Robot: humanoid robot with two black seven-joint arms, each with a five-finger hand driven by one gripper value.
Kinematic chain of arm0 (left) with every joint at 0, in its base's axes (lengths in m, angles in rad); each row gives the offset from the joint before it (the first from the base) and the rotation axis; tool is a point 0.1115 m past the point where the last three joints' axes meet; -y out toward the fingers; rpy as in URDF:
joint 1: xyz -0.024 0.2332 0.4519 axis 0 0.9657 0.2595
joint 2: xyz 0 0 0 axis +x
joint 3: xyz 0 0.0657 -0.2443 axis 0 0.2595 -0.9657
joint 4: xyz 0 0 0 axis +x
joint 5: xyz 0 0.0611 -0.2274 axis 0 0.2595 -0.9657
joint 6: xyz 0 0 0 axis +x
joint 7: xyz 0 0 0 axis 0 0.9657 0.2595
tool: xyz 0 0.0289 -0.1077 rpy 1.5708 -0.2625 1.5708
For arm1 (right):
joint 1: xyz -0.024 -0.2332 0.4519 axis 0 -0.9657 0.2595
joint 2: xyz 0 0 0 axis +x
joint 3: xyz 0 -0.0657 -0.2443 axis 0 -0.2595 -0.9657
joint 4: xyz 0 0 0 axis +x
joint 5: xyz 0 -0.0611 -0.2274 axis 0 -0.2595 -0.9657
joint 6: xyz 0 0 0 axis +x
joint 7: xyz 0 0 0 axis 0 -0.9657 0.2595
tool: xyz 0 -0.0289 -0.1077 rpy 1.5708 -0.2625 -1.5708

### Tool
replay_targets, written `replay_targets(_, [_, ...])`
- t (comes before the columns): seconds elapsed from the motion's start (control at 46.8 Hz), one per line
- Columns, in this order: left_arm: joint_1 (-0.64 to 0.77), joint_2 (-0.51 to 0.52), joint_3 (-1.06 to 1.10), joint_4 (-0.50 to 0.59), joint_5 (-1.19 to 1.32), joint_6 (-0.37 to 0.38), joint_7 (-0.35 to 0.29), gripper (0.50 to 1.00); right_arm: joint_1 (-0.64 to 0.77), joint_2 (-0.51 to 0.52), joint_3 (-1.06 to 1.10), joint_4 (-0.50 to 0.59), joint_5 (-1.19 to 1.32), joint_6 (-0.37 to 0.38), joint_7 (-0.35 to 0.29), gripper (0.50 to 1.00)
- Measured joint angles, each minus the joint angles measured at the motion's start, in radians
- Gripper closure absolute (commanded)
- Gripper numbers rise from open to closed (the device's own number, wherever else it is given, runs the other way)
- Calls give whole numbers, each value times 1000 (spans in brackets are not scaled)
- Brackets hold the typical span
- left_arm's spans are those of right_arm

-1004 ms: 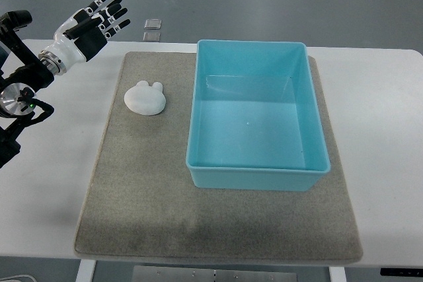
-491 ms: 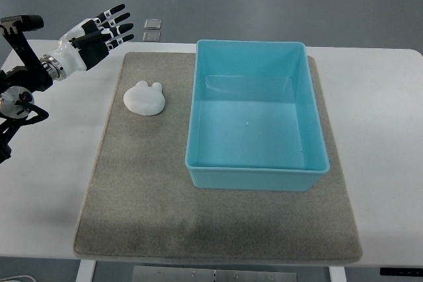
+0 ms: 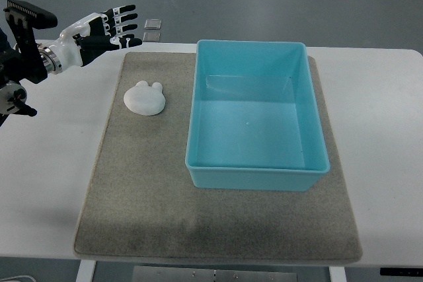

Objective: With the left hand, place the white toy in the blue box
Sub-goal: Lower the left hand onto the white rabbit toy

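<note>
Here, the left hand (image 3: 102, 30) hovers at upper left, fingers spread and empty, above the white toy (image 3: 145, 98) lying left of the blue box (image 3: 254, 118).

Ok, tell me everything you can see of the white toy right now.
The white toy is a small, flat, rounded piece with two little ear-like bumps on its far edge, matte and plain white. It lies flat on the grey mat, to the left of the blue box and clear of it. Nothing touches it: the left hand hovers beyond and to its left, fingers spread.
</note>
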Motion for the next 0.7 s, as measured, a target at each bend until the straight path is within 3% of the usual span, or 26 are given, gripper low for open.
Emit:
replay_targets(0.342, [5, 23, 12, -115, 408, 6, -9, 519, 1, 0, 0, -1, 0, 0, 0, 564])
replay_targets(0.705, [13, 44, 47, -170, 771, 5, -70, 548, 1, 0, 0, 0, 0, 0, 0, 564])
